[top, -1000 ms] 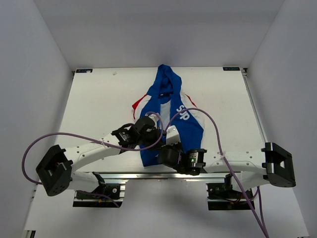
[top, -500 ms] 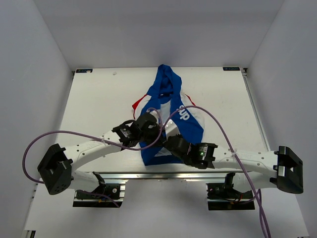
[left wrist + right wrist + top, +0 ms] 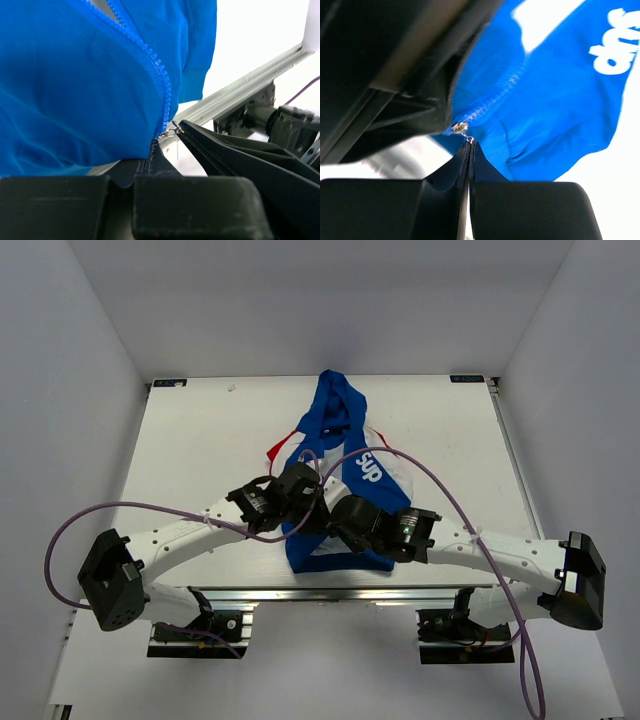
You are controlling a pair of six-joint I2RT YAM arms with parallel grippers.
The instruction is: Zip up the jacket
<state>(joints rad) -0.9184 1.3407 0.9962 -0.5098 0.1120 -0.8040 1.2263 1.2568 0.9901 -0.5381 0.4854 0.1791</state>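
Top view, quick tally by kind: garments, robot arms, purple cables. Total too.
Garments: 1, the jacket
Robot arms: 2, left arm and right arm
Purple cables: 2, left cable and right cable
Total: 5

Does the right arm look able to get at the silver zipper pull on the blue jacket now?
Likely yes: the right gripper is shut with its tips at the small silver zipper pull. The left gripper pinches the hem of the royal-blue fabric jacket beside it, not covering it.
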